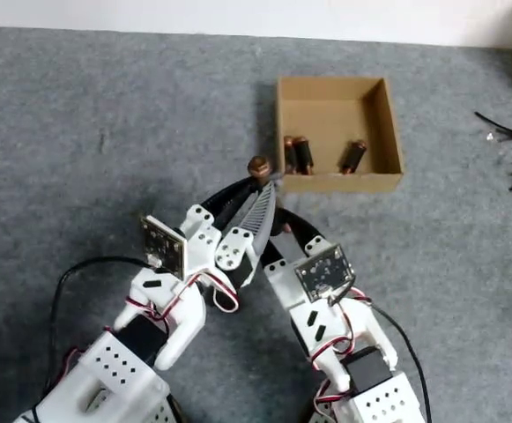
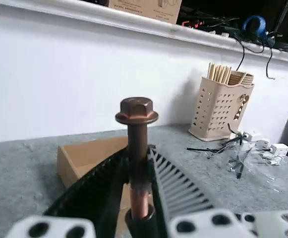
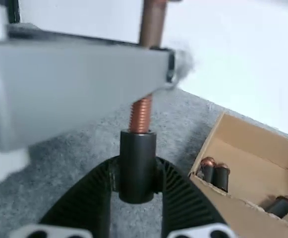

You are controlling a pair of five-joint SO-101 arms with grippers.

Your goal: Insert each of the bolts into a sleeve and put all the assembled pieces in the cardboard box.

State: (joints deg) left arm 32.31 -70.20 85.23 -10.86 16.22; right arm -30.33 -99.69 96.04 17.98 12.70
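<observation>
Bolt [image 2: 137, 144] tip in black sleeve [image 3: 138, 166]

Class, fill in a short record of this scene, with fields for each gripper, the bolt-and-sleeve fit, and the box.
Left gripper: shut on the bolt, held upright
Right gripper: shut on the sleeve, below the bolt
Fit: threaded end meets the sleeve's top, threads showing above it
Cardboard box: three assembled pieces inside

Coppery metal bolt [image 2: 137, 148] (threaded), matt black sleeve [image 3: 138, 166], cardboard box [image 1: 383, 115].
</observation>
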